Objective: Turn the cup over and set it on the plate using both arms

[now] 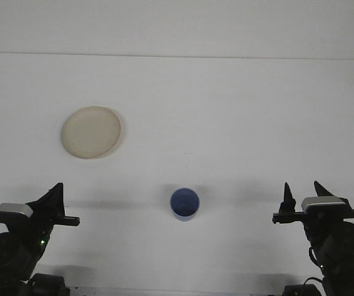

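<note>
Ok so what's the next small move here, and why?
Probably keep moving the left pincer, while the right one stays still. The cup stands untouched in the near middle of the table, the plate sits bare at far left, and both arms are near the front edge, the left one moving, both holding nothing.

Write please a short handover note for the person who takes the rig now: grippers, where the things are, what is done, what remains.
Left gripper: near the table's front-left edge, holding nothing, shut.
Right gripper: front right, fingers apart, empty.
Blue cup: front centre, between the arms, untouched.
Beige plate: far left, nothing on it.
Done: nothing yet.
Left: grasp the cup, flip it, set it on the plate.
</note>
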Controlling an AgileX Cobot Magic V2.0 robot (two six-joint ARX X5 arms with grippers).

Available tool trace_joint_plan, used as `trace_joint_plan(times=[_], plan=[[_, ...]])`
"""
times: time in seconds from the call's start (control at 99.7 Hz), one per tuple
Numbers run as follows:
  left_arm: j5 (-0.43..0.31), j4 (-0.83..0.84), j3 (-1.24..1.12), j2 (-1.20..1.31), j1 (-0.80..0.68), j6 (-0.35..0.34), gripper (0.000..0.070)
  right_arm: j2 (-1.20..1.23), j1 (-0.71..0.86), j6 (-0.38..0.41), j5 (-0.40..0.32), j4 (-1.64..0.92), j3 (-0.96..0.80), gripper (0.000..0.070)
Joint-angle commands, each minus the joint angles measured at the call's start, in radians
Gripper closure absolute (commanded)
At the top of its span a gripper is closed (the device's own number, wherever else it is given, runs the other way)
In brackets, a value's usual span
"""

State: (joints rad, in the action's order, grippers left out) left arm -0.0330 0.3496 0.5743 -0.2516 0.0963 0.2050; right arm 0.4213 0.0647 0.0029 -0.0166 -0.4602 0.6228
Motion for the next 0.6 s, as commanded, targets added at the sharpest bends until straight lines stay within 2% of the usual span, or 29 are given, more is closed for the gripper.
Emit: trace_joint_plan(times=[0.0, 0.11, 0.271, 0.361, 0.431, 0.592], plan=[[-0.006, 0.056, 0.098, -0.068, 0.002, -0.015, 0.0689, 0.005, 0.001, 0.000, -0.002, 0.011, 0.003, 0.0210], [-0.014, 0.177, 0.235, -0.198, 0.002, -0.059, 0.0689, 0.005, 0.002, 0.001, -0.002, 0.011, 0.003, 0.0210], [-0.018, 0.359, 0.388, -0.374, 0.002, -0.071, 0.0689, 0.005, 0.001, 0.001, -0.002, 0.010, 0.003, 0.0210], [-0.018, 0.436, 0.439, -0.455, 0.002, -0.112, 0.0689, 0.005, 0.002, 0.001, -0.002, 0.010, 0.003, 0.0210], [-0.018, 0.482, 0.461, -0.507, 0.002, -0.140, 0.0689, 0.005, 0.001, 0.001, -0.002, 0.011, 0.003, 0.0210], [-0.018, 0.518, 0.465, -0.565, 0.002, -0.141, 0.0689, 0.005, 0.001, 0.000, -0.002, 0.010, 0.003, 0.0210]])
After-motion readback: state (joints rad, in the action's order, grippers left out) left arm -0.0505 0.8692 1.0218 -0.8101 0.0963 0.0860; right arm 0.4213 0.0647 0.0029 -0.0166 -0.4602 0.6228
